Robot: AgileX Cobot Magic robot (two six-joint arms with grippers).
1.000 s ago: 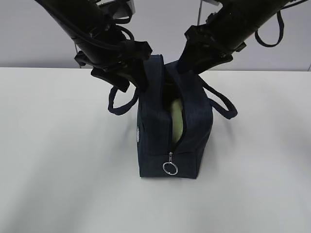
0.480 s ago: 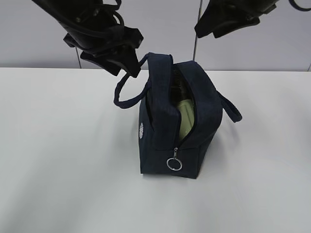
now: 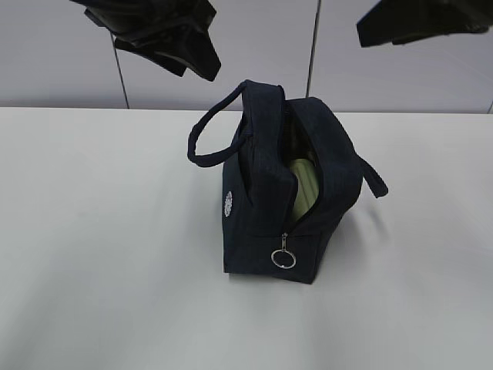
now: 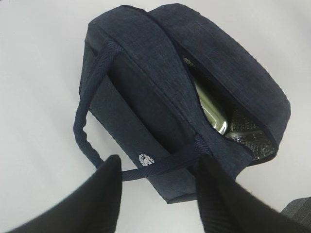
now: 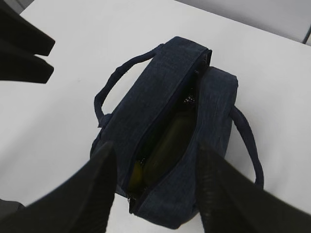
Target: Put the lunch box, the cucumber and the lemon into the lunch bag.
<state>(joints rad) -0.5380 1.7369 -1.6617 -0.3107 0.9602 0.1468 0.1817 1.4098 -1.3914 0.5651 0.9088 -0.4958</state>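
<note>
While both arms hang above it, the scene reads:
Bench (image 3: 92, 254): white, carries the bag.
Bag (image 3: 262, 223): navy, upright mid-bench, top unzipped.
Box (image 3: 302, 189): green lid showing inside the bag.
Left end effector (image 4: 158, 194): fingers apart, empty.
Right end effector (image 5: 155, 187): fingers apart, empty.
Ring pull (image 3: 283, 259): hangs at the bag's near end.

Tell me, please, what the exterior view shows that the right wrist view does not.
Only the exterior view shows the metal ring pull and the round white logo. Only the right wrist view looks down into the opening, where something yellow lies beside a long green shape. Both show the lunch bag unzipped on the white table, and neither gripper touching it.
</note>
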